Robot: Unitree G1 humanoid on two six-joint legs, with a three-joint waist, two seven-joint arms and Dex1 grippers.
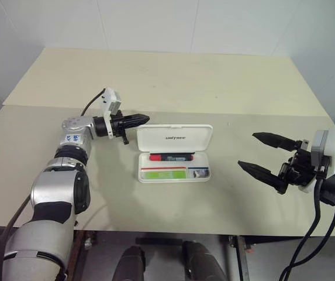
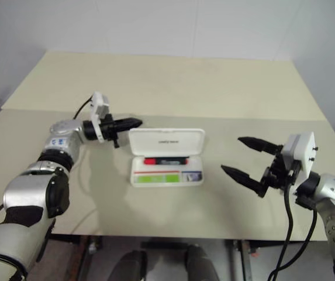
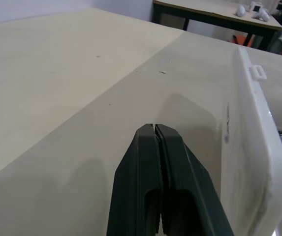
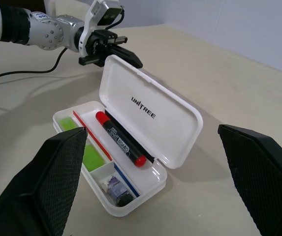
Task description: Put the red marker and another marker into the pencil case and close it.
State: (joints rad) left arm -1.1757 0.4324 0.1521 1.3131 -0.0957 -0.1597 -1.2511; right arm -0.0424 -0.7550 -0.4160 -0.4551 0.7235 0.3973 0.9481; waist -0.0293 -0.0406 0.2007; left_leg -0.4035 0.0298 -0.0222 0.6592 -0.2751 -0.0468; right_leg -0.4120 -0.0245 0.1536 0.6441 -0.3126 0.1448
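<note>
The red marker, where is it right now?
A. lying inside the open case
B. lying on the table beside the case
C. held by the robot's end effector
A: the red marker lies in the tray of the open pencil case, whose lid stands up behind it.

I see silver-grey arm shells with black joint bands on both arms. The left gripper (image 1: pixel 137 120) and right gripper (image 1: pixel 263 154) have tapered black fingers, textured pads, white wrist camera housings and black cables. Blue markings show on the left forearm.
</note>
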